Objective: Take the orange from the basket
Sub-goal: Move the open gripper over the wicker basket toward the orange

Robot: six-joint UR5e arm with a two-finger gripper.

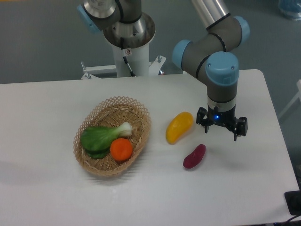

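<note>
Tool apart from the basket, orange inside the basket.

The purple sweet potato (194, 157) lies on the white worktop (42, 113), just below-left of the tool (221, 127). The yellow fruit (179, 127) lies left of the tool. Far to its left, the orange (122, 149) sits in the basket (139, 113), touching a green vegetable (101, 138). The tool hangs over the worktop, fingers spread wide, holding nothing.

Silver-grey arm (207, 47), light-blue joint caps, black hand (222, 126) with small blue light, white base pedestal (128, 56)
</note>
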